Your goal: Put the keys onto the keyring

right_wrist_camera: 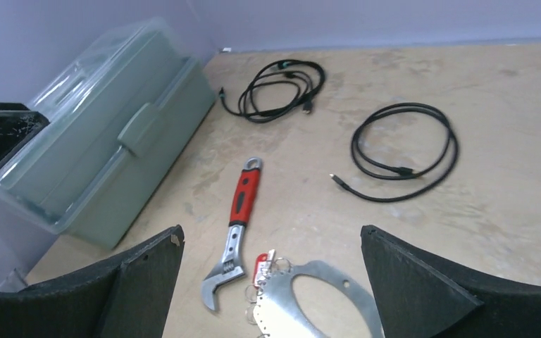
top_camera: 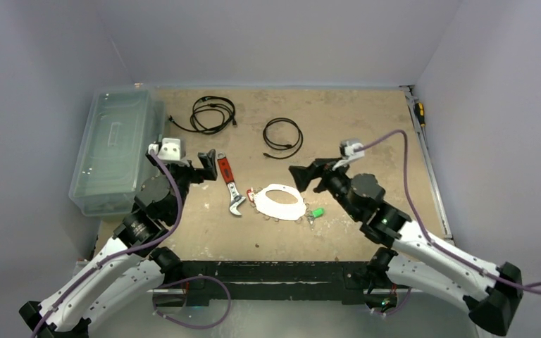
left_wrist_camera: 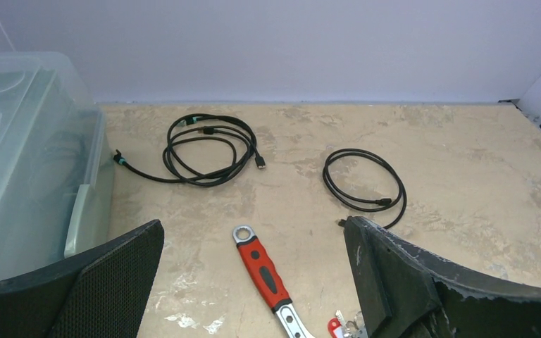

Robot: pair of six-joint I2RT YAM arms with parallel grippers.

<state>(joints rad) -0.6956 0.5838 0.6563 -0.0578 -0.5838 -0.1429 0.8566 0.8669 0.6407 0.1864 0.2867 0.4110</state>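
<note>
- At counter centre, between the two arms: the keyring [top_camera: 271, 208] lies flat. It is a silvery oval band with small holes and little rings along its edge.
- Long axis runs roughly left-right across the counter [top_camera: 366, 120], with the right end tipped slightly toward the arm bases.
- The red-headed key [right_wrist_camera: 262, 266] sits at the ring's left end, touching or just beside the edge. Can't tell if it's already threaded.
- The green-headed key [top_camera: 317, 212] is loose, just off the ring's near-right end. Too small to tell which way its blade points.
- Left hand [top_camera: 206, 164] is spread wide and empty, over the wrench [top_camera: 230, 184] handle, left of the ring.
- Right hand [top_camera: 301, 176] is also spread wide and empty, just beyond the ring's far-right rim.
- Step in hand, my read: approach for the first pick.
  - Right takes the green key by its plastic head, blade left free.
  - Left pins or lifts the ring's left end so it can't slide.
- Watch the wrench jaw: it's just beside the ring's left end and the red key.
- Two black cables [top_camera: 213, 114] and a clear bin [top_camera: 116, 148] are well apart, no conflict.
</note>
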